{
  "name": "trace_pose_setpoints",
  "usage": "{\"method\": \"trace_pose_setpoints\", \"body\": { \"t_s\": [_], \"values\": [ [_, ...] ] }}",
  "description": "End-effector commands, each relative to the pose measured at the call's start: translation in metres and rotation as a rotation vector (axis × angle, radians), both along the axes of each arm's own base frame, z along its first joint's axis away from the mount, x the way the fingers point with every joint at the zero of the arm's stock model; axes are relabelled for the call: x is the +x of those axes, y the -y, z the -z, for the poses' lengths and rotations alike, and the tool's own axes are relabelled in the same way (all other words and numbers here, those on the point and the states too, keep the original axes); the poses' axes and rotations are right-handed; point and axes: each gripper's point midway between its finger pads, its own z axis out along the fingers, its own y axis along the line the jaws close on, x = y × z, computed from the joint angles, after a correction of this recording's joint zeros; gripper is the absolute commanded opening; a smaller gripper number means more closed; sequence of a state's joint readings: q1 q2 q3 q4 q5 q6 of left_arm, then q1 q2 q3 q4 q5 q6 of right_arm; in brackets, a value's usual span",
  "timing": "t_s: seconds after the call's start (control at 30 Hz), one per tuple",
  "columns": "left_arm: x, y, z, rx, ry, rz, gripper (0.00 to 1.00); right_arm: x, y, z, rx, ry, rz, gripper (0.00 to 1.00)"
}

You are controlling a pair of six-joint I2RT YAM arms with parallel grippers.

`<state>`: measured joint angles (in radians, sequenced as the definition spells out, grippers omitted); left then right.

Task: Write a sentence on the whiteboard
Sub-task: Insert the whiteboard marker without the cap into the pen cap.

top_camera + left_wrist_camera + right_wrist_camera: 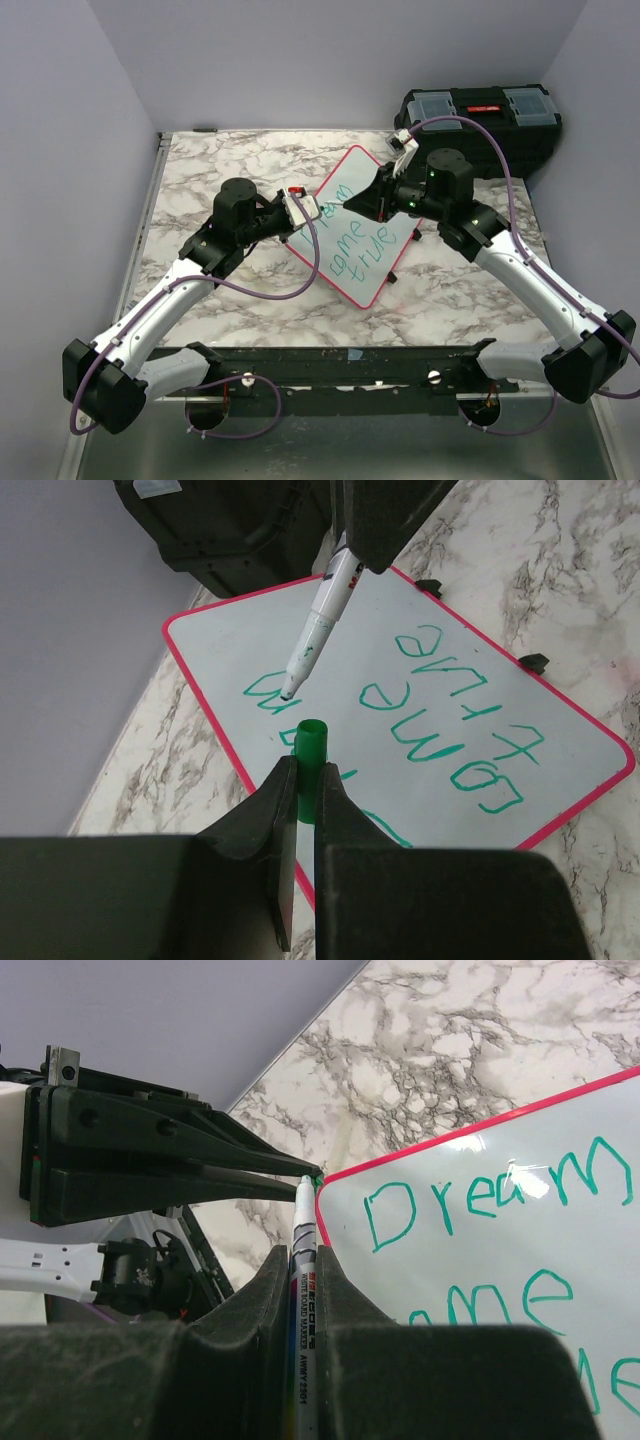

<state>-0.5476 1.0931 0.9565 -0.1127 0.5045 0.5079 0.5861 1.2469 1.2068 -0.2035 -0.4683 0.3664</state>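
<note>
The whiteboard (372, 272) lies tilted on the marble table, red-pink rimmed. The sentence (352, 236) "Dream come true" is in green on it, and it appears upside down in the left wrist view (440, 715). My right gripper (303, 1256) is shut on a white marker (303, 1290). The marker's tip (290, 690) hovers over the board's "Dream" corner. My left gripper (305, 772) is shut on the green marker cap (312, 748), facing the tip a short way off. In the top view the two grippers (318, 210) (372, 200) point at each other over the board's left edge.
A black toolbox (480, 118) stands at the back right, just beyond the board. Purple walls close in the left and back sides. The left arm's fingers (200, 1155) fill the left of the right wrist view.
</note>
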Motion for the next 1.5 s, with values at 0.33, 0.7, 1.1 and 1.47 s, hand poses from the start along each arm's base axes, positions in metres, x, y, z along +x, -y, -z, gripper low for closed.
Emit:
{"method": "trace_pose_setpoints", "body": {
  "t_s": [0.33, 0.7, 1.1, 1.47],
  "values": [
    [0.002, 0.005, -0.016, -0.035, 0.039, 0.001, 0.00, -0.004, -0.008, 0.017, -0.006, -0.047, -0.043, 0.01],
    [0.009, 0.007, -0.015, -0.026, 0.031, -0.017, 0.00, -0.005, -0.008, 0.020, -0.008, -0.056, -0.044, 0.01],
    [0.011, 0.004, -0.009, -0.004, 0.025, -0.034, 0.00, -0.002, -0.003, 0.017, -0.015, -0.039, -0.012, 0.01],
    [0.007, 0.004, -0.013, -0.017, 0.031, -0.022, 0.00, -0.001, -0.004, 0.016, -0.014, -0.040, -0.009, 0.01]
  ]
}}
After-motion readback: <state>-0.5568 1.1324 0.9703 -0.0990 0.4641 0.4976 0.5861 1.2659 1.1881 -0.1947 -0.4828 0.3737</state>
